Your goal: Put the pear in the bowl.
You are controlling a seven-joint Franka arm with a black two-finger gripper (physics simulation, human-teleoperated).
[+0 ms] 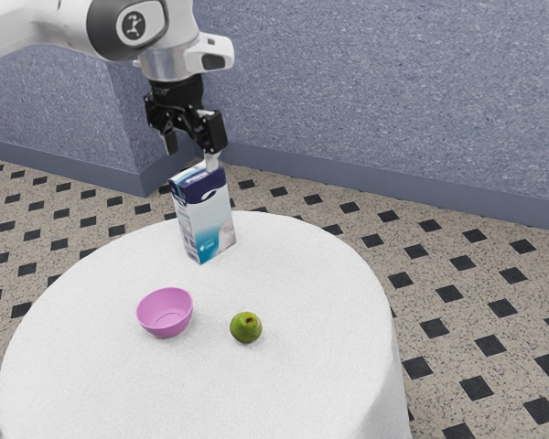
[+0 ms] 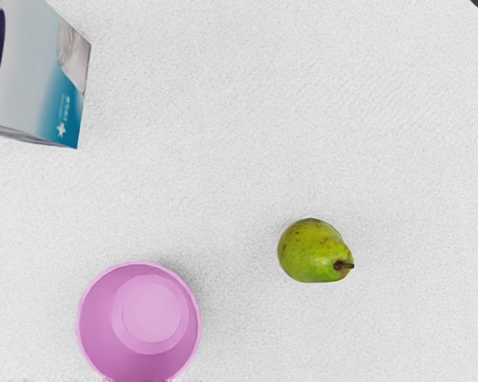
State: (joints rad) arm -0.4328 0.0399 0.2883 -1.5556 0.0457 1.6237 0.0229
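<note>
One green pear [image 1: 246,328] lay on your worktop [image 1: 320,274], well below your spread claw [image 1: 192,146], just left of the exterior view's middle, near the pink bowl [image 1: 166,325].

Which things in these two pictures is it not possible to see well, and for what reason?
- Exterior view: the base of the arm, cut off by the left edge.
- Exterior view: the near end of the table, cut off by the lower edge.
- Wrist view: the top of the carton, cut off by the picture's edge.
- Both views: the underside of the pear, hidden by its own body.
</note>
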